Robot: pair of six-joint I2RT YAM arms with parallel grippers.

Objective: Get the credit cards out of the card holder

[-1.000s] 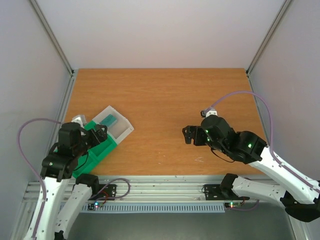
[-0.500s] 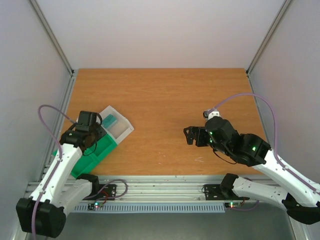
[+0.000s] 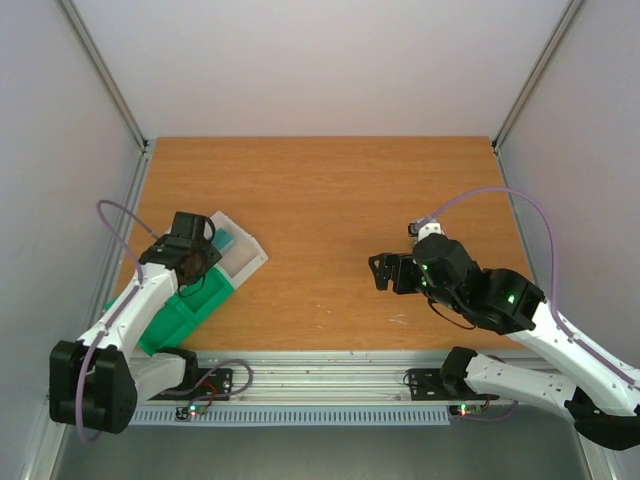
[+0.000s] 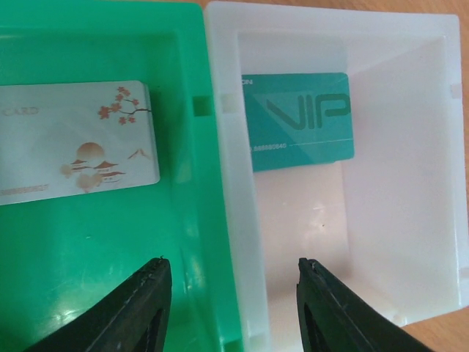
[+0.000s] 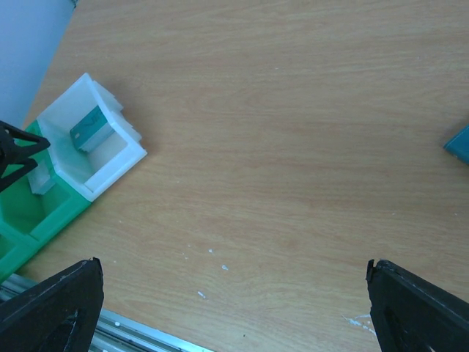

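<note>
A small stack of whitish credit cards [image 4: 77, 139] with red blossom marks lies flat in a green compartment of the tray [image 4: 198, 73]. My left gripper [image 4: 233, 293] is open and empty, hovering over the wall between the green and white compartments; it also shows in the top view [image 3: 203, 263]. My right gripper [image 5: 231, 293] is open and empty above bare table, right of centre in the top view [image 3: 381, 272]. A blue corner [image 5: 460, 143] pokes in at the right edge of the right wrist view; I cannot tell if it is the card holder. No card holder shows in the top view.
A teal VIP card [image 4: 300, 121] lies in the tray's white compartment [image 3: 240, 258]. The green-and-clear tray [image 3: 185, 310] sits at the table's left front. Grey walls close in the table on three sides, and a metal rail [image 3: 330, 365] runs along the near edge.
My left arm has come down lower over the tray, gripper above the compartment wall. The right arm has stayed in place.
</note>
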